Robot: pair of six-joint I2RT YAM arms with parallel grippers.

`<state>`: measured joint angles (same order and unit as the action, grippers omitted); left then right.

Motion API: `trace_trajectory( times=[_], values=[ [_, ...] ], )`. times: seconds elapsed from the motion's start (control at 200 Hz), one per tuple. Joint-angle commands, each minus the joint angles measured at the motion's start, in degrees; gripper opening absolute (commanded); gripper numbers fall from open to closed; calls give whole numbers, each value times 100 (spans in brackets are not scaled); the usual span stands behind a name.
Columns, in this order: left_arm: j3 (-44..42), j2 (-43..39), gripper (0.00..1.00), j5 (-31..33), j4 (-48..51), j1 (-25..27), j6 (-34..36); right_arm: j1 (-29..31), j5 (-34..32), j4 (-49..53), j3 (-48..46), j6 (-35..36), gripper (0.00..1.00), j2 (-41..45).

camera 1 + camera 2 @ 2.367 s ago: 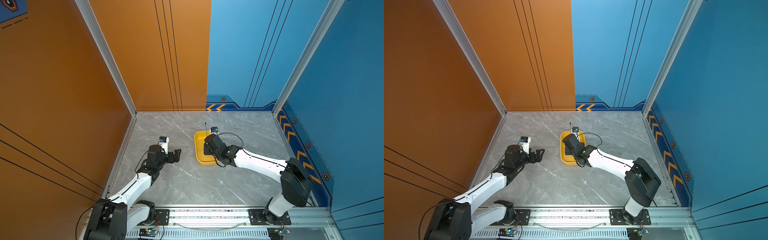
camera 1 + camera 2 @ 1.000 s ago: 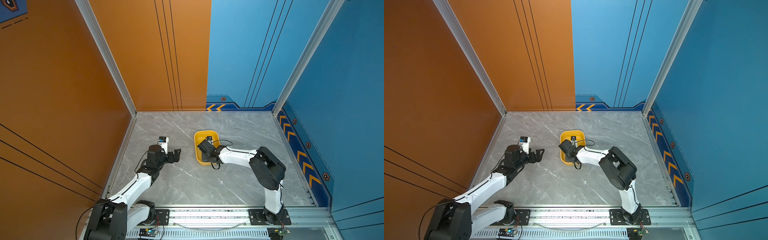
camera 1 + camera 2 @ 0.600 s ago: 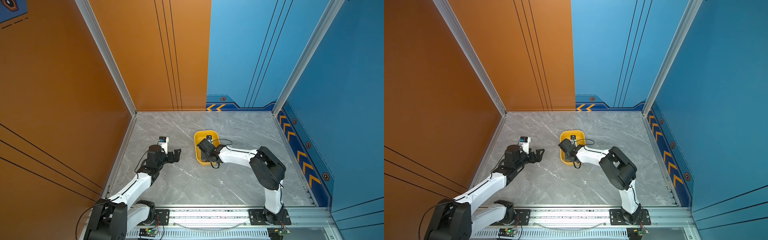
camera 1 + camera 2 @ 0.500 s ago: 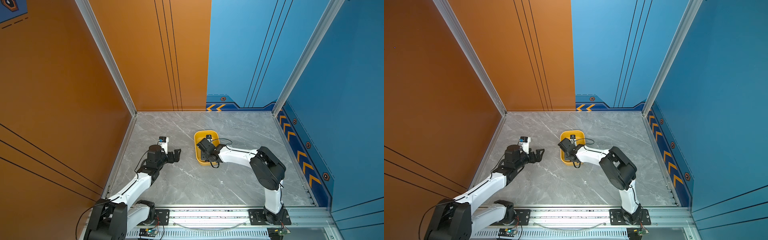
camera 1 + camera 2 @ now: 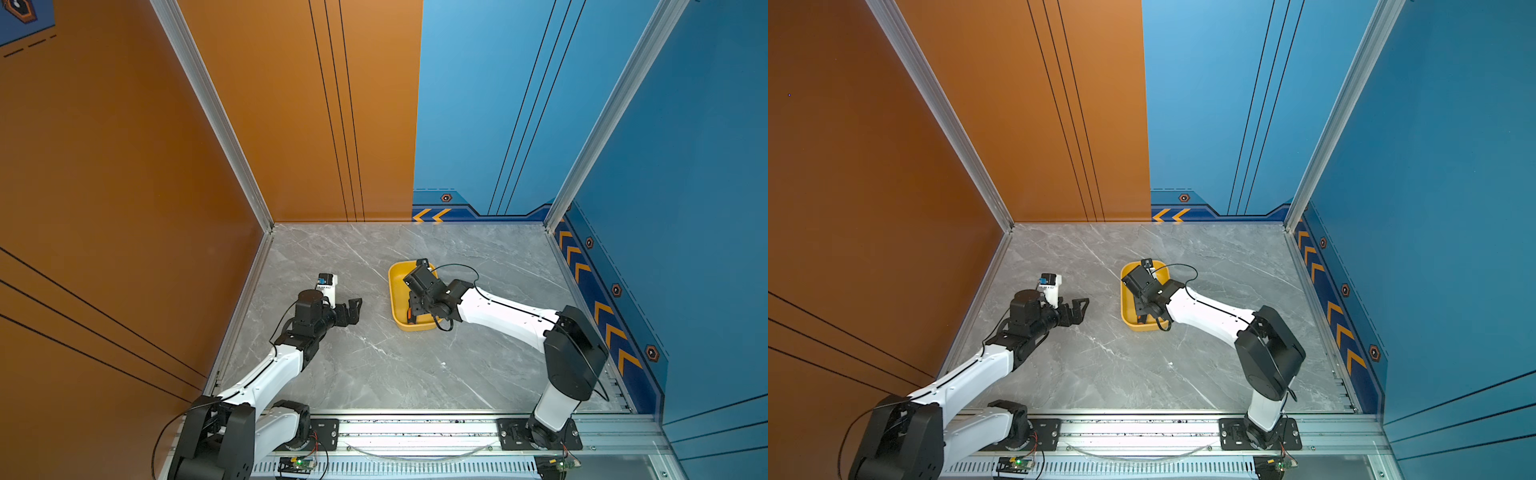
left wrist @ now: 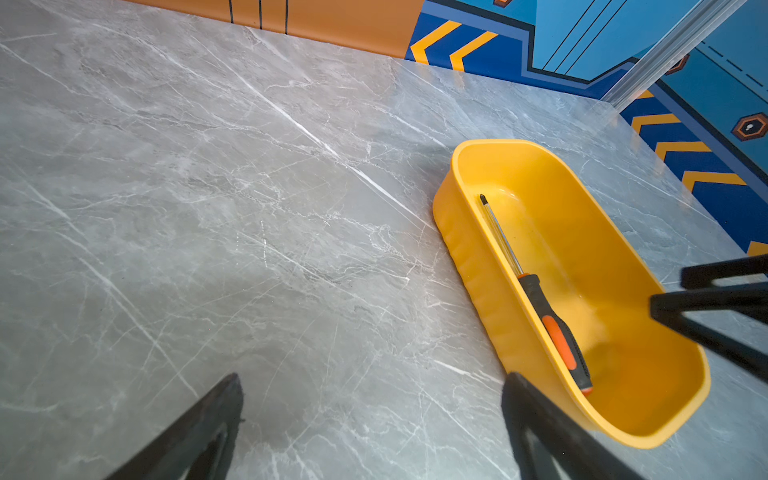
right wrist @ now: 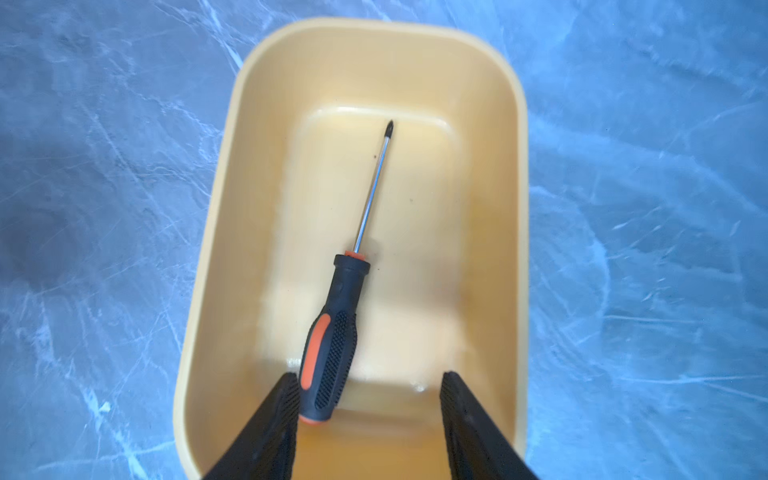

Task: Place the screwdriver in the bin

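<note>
The yellow bin [image 5: 392, 291] [image 5: 1124, 305] stands on the grey table just right of the middle. The screwdriver [image 7: 332, 332] [image 6: 548, 311] lies flat on the bin's floor, black-and-orange handle at the near end and shaft pointing to the far end. My right gripper [image 7: 369, 376] [image 5: 415, 305] hovers over the bin's near end, open. The handle lies beside one of its fingers [image 7: 286, 399], not clamped. To the left of the bin, my left gripper [image 6: 374, 378] [image 5: 351, 309] is open over bare table and holds nothing.
An orange wall [image 5: 124, 208] bounds the table on the left, and a blue wall [image 5: 685, 208] bounds it on the right and at the back right. The arms' base rail [image 5: 415, 428] runs along the front edge. The grey table [image 5: 374, 365] lies bare between the arms.
The right gripper came down into the bin with the screwdriver, then opened. The screwdriver now lies loose on the bin floor. The right arm's elbow has drawn back. The left arm has not moved.
</note>
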<state>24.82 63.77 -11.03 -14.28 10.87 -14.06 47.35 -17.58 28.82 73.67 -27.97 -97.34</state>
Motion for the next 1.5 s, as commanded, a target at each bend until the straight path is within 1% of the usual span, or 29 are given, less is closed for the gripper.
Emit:
trace_trajectory(
  times=[0.0,0.09,0.145,0.21,0.225,0.355,0.396,0.471,0.566,0.626,0.696,0.806,0.886,0.981,1.046,1.086,1.141,1.237,1.307,1.417,1.452,1.497],
  values=[
    [101,48,98,-95,28,-58,-44,7,-466,441,-454,1197,54,793],
    [110,70,98,-85,20,-51,-30,-168,-605,401,-936,1657,55,1492],
    [126,85,98,-89,18,-53,-17,-382,-424,333,-1268,1844,55,1973],
    [129,98,98,-74,25,-63,8,-672,-38,200,-1666,1979,56,2572],
    [134,98,98,-62,30,-61,9,-890,40,170,-1755,2000,56,2709],
    [155,1,98,213,105,-77,52,-1771,474,-389,-2640,2143,57,3934],
    [148,-89,98,356,146,-79,60,-2001,525,-749,-3005,2220,59,4309],
    [100,-335,98,662,153,-77,189,-2340,568,-1438,-3688,2392,70,4964],
    [18,-733,98,1162,127,-76,414,-2704,795,-2281,-4311,2302,76,5485],
    [-41,-974,98,1510,53,-77,547,-2874,743,-2566,-4516,2199,76,5607],
    [-168,-1188,98,1794,-143,-85,769,-3068,616,-2734,-4658,2173,76,5588],
    [-625,-1291,98,2015,-1093,-98,1115,-3367,661,-3041,-4838,2199,76,5402],
    [-824,-1141,98,1975,-1671,-140,1363,-3574,740,-3412,-5011,2215,76,5224],
    [-788,-847,98,1757,-1722,-210,1916,-3831,751,-4097,-5313,2232,76,4951],
    [-802,-520,98,1939,-1998,-254,2167,-4021,771,-4600,-5505,2157,76,4709],
    [-807,-280,98,2047,-2226,-306,2169,-4111,758,-4915,-5609,2099,76,4544],
    [-798,27,98,1987,-2437,-419,2098,-4203,726,-5456,-5757,2085,76,4307],
    [-815,638,98,1684,-3035,-583,1958,-4303,610,-6552,-6023,2128,76,3731],
    [-830,1129,98,1442,-3554,-652,1905,-4370,646,-7075,-6040,2169,76,3240],
    [-760,1821,98,1544,-3987,-687,1841,-4384,697,-8112,-6020,2302,76,2349],
    [-760,1951,98,1538,-4133,-712,1832,-4340,652,-8186,-5958,2498,76,2217],
    [-759,2073,98,1512,-4238,-741,1812,-4321,571,-8201,-5860,2550,76,2054]
  ],
)
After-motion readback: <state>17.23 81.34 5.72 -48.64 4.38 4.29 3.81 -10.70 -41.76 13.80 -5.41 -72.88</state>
